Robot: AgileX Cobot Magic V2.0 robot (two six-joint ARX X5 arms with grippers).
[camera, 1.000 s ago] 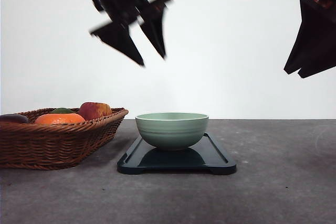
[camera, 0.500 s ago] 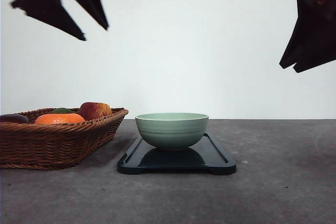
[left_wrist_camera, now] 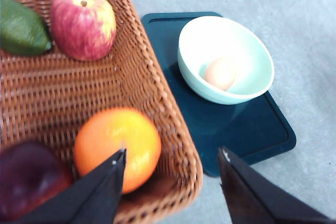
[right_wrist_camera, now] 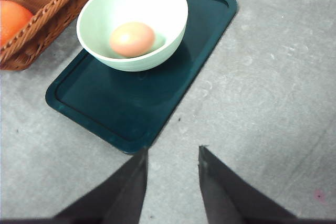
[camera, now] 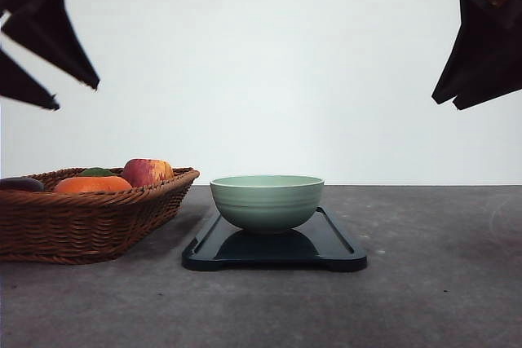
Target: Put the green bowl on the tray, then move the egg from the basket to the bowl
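- Sage-green ceramic is noted at frame centre in the front view: the green bowl (camera: 267,201) is seated upright on the tray (camera: 334,244), just beside the basket (camera: 90,218).
- An egg (right_wrist_camera: 132,39) is observed resting at the bottom of the bowl in both wrist views; both steps are judged complete.
- Egg handling is judged as light, smooth, rigid but fragile; a gentle grip across its short axis would be advised. The bowl is judged stiff and best taken at the rim.
- The left gripper (left_wrist_camera: 170,163) is seen released and empty, above the basket edge; in the front view it is cut off at the upper left.
- The right gripper (right_wrist_camera: 172,157) is likewise parted, nothing held, and is cropped at the upper right.
- From the front, the egg is hidden by the bowl wall; basket contents are partly masked by its rim.
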